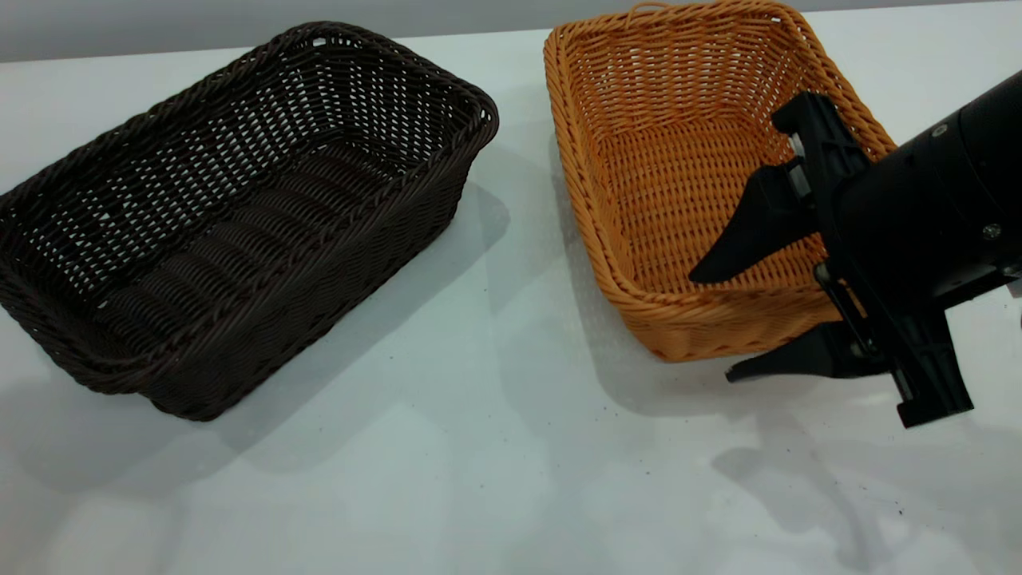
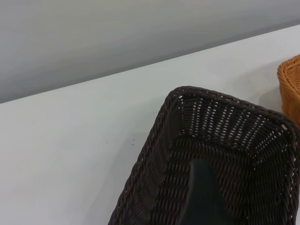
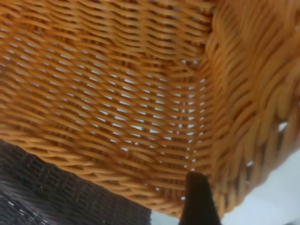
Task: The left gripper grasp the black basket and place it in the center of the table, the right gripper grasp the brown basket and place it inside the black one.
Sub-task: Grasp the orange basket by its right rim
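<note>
The right gripper, jaws spread wide, straddles the near corner of the brown basket at 3 o'clock on the table: one finger hangs inside the basket, the other sits outside its wall. The black basket stands empty at 9 o'clock, just beside the brown one. The left gripper shows only as a dark fingertip over the black basket; whether it is open cannot be told.
</note>
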